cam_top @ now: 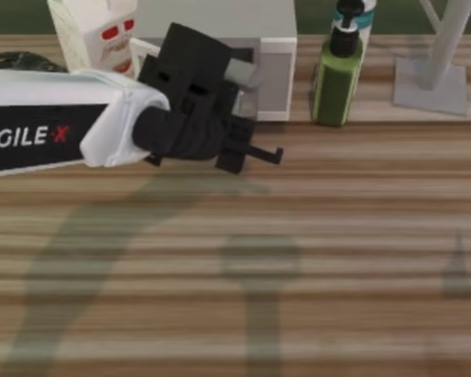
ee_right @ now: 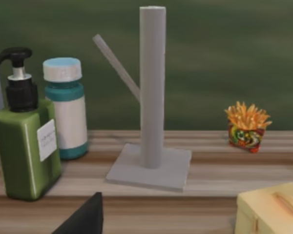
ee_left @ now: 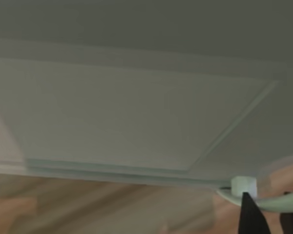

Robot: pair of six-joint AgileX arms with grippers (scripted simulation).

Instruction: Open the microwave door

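The left gripper sits in the upper middle of the top view, right at the front face of the microwave, which stands at the far edge of the table. Up close, the left wrist view is filled by the microwave door, with its white handle just by one dark fingertip. Whether the fingers are apart or clamped, I cannot tell. This looks like the handle-reaching step; the door appears shut or barely cracked. Next comes a firm hold, then a swinging pull outward. The right arm is parked out of the top view, facing a green soap bottle.
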